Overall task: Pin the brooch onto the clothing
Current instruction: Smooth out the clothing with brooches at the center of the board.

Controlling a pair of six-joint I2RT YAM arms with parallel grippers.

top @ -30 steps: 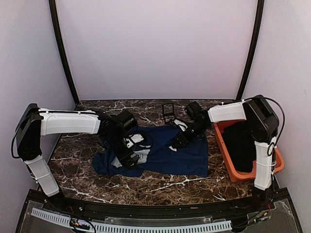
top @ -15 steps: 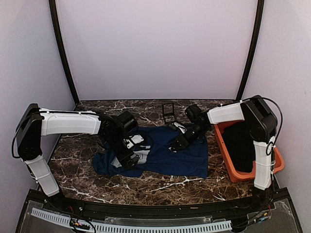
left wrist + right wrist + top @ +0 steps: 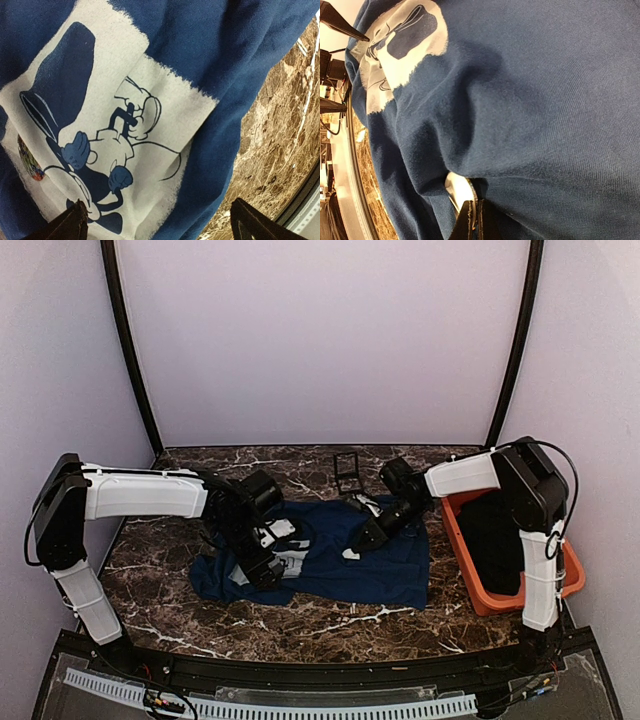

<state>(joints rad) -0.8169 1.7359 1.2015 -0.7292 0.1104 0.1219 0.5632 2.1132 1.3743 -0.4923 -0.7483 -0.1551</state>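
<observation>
Our worry is the right gripper (image 3: 474,220). If its tips, pressed together, have caught only a fold of the clothing (image 3: 545,100), a lift would drag the shirt and shed the brooch (image 3: 456,187). That small white piece touching the tips looks like the brooch's back; we cannot tell whether it is pinched. It lies mid-shirt, near the tabletop's (image 3: 330,625) middle. The left gripper (image 3: 162,225) hangs spread wide over the print (image 3: 100,125), holding nothing.
</observation>
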